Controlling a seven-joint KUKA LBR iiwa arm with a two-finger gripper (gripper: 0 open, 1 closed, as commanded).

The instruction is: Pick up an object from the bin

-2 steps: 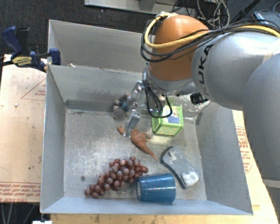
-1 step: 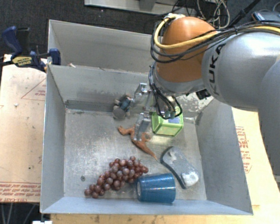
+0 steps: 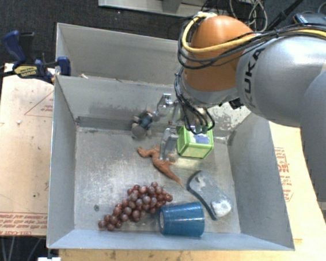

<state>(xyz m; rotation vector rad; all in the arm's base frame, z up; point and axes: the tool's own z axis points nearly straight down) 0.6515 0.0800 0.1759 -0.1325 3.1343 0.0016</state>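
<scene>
Green cube with pale top (image 3: 195, 144) lies just beside the tool (image 3: 170, 145), perhaps touching; whether the tool is apart cannot be told.

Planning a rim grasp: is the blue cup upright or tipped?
Tipped: the cup lies on its side beside the grapes, with its curved wall facing up.

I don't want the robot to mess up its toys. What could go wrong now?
1. The tool hangs close beside the green box and just above the orange toy. Going for one, it might bump or shove the other.
2. The orange toy is thin and lies flat on the bin floor, so it may slip out of a grab.
3. A small grey thing lies near the tool and could get knocked.
</scene>
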